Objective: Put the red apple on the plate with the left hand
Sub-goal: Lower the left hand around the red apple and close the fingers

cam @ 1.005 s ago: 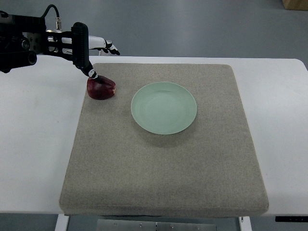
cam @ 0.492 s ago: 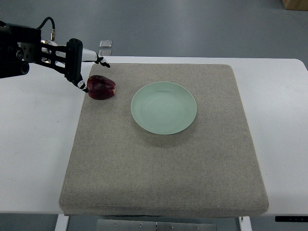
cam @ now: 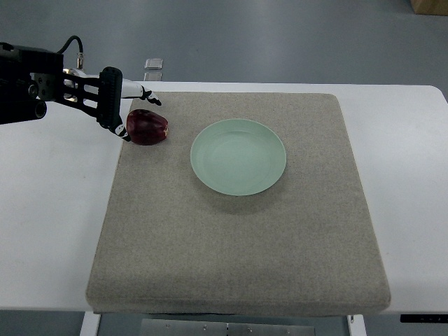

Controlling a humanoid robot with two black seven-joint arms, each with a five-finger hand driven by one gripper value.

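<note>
Beside the left hand's fingers [cam: 117, 124] lies the red apple [cam: 148, 127].

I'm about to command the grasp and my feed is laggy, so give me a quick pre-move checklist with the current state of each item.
1. Red apple on the mat's far left corner, reachable: ok.
2. Left robot hand beside the apple, on its left: ok.
3. Fingers around the apple: not ok, hand open, apple not grasped.
4. Plate empty, ready to receive: ok.
5. Path from apple to plate free of objects: ok.
6. Fingertip contact with the apple: cannot tell.
</note>
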